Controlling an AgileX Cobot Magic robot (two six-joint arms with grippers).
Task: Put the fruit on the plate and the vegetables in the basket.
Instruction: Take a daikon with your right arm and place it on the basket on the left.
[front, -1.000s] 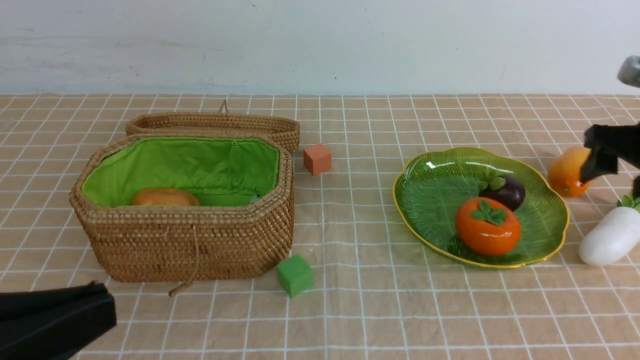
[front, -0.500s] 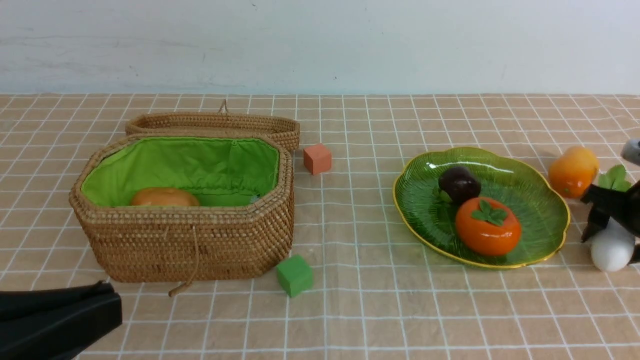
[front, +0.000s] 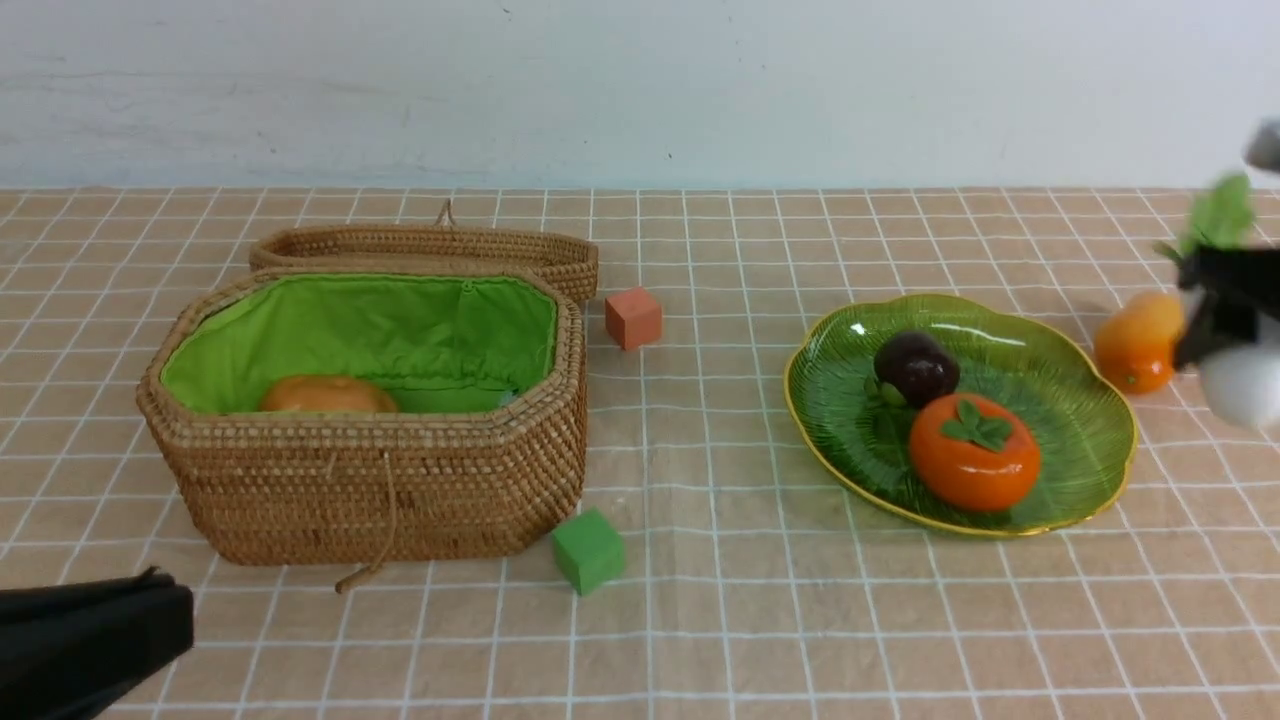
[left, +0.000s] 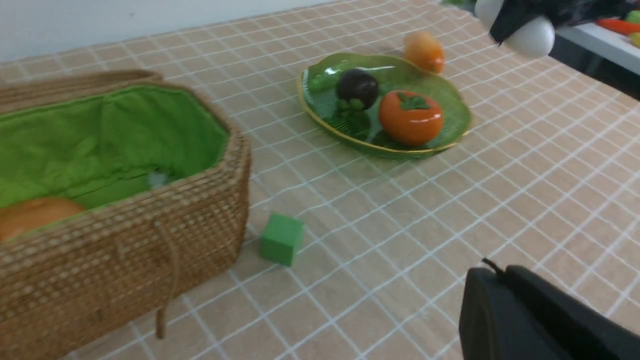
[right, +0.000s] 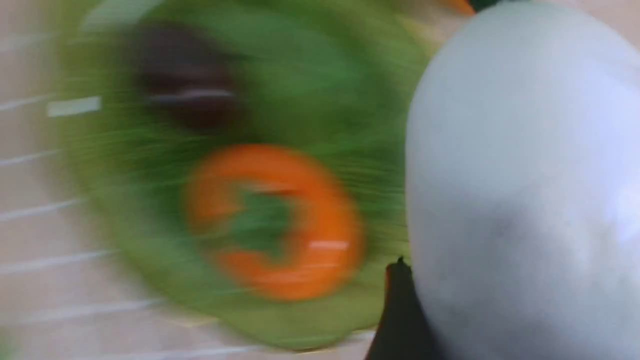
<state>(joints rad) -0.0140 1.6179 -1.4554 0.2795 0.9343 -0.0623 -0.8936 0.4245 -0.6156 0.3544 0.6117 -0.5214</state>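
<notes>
- R gripper (front: 1222, 305) at far right edge of front view, clamped on radish (front: 1243, 388). Black fingers cross its upper part, w/ leaves (front: 1218, 212) sticking up above them.
- Radish is up off the cloth (front: 760, 620), white end down, blurred. It sits right of the plate (front: 850, 405) and overlaps the mango (front: 1135, 342) in front view.
- R wrist view: radish fills one side, one black finger (right: 400, 320) at its edge. Everything else is smeared, w/ plate and two fruits below.
- L gripper (front: 85, 640) low at near-left corner, jaws together, nothing in them. It's near the basket (front: 370, 490) but not touching.
- Basket stands open at left on the cloth, green lining showing. Potato (front: 328, 395) lies inside at the near-left end.
- Lid (front: 430, 245) lies just behind the basket, touching or nearly so. Can't tell which.
- Plate at right-centre holds persimmon (front: 973, 453) on the near side and mangosteen (front: 915, 368) just behind it, the two touching or nearly.
- Mango lies on the cloth just beside the plate's far-right rim, not on it.
- Orange cube (front: 633, 318) on the cloth right of the lid, btwn basket and plate.
- Green cube (front: 588, 550) sits just off the basket's near-right corner.
</notes>
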